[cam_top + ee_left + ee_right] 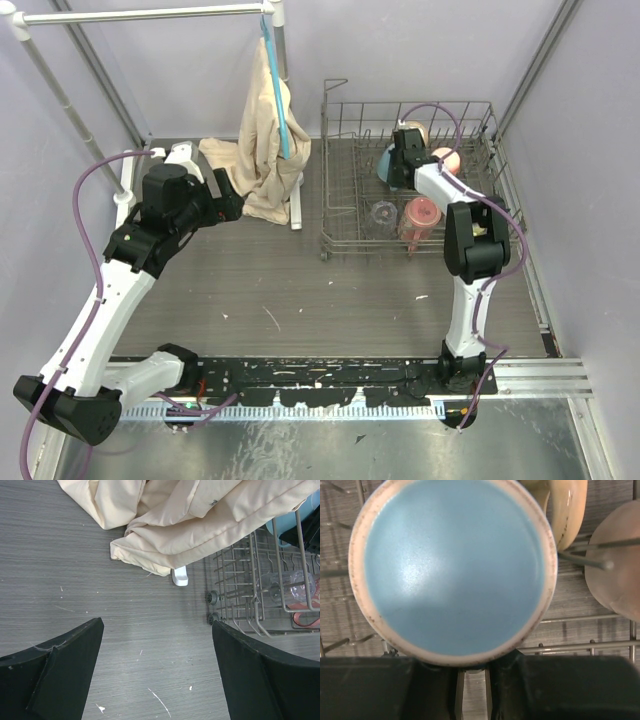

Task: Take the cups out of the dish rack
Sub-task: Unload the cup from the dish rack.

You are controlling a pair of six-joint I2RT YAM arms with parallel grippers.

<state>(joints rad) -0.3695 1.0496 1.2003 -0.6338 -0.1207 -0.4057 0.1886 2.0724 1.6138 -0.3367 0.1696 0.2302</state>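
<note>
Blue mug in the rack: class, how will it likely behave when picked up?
Likely stiff and fairly heavy for its size: the mug looks like thick glazed ceramic. Its shiny glaze may slip in the right tool. Round and tilted among the rack wires, it could roll if nudged.

A light blue mug, a salmon mug and a clear glass are held in the grey wire rack.
</note>
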